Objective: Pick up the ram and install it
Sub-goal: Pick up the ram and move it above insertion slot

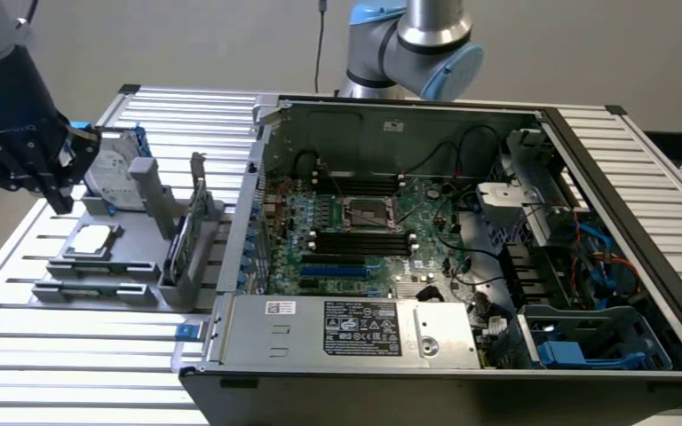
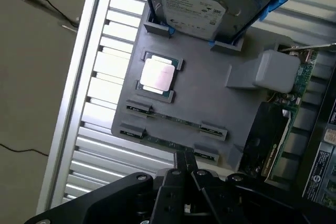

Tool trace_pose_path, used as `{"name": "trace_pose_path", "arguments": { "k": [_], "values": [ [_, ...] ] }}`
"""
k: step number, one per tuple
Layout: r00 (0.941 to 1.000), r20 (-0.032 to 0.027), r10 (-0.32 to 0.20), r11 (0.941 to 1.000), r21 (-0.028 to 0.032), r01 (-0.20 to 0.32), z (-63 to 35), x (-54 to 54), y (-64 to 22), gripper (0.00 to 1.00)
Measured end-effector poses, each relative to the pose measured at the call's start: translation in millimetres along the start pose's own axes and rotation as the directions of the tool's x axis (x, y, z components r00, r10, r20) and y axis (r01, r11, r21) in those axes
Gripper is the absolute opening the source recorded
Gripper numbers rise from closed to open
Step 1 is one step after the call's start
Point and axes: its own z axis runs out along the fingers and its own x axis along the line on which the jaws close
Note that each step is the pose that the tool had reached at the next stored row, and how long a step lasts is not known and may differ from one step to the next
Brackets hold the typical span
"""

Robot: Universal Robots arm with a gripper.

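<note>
You have one ribbed metal table (image 1: 33, 364) under everything, with pale walls behind it and, in the wrist view, grey floor with loose cables beyond its rail. One open computer case (image 1: 255, 204) takes up the middle of the table and the exterior view's right. Its top is uncovered, so the motherboard (image 1: 317, 222) lies exposed with two banks of black slots, one on each side of the socket. One arm (image 1: 418, 44) rises behind the case.

One grey fixture (image 2: 210, 93) sits just beside the case wall on the exterior view's left, with a strip of bare table between it and the table's edge. It carries one hard drive (image 2: 194, 3) in a blue frame, one dark card (image 2: 273, 135) standing on edge, one square processor (image 2: 157, 74), and two rows of clips.

The ram (image 2: 170, 141) shows as a thin greenish edge in the clip row nearest your gripper (image 2: 186, 160). The other row holds a similar thin edge, but you cannot tell what it is.

The gripper hangs above the fixture's outer side. Its fingers are drawn together and hold nothing.
</note>
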Motion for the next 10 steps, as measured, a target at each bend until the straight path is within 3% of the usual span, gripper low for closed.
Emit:
{"name": "trace_pose_path", "arguments": {
  "k": [5,10],
  "values": [
    [0.9958,-0.0017,-0.092,0.9958,0.0035,0.092,4.9,-0.2,-0.1,0.11],
    [0.9835,-0.0035,-0.181,0.9835,0.0067,0.181,10.1,-0.4,-0.2,0.11]
  ]
}}
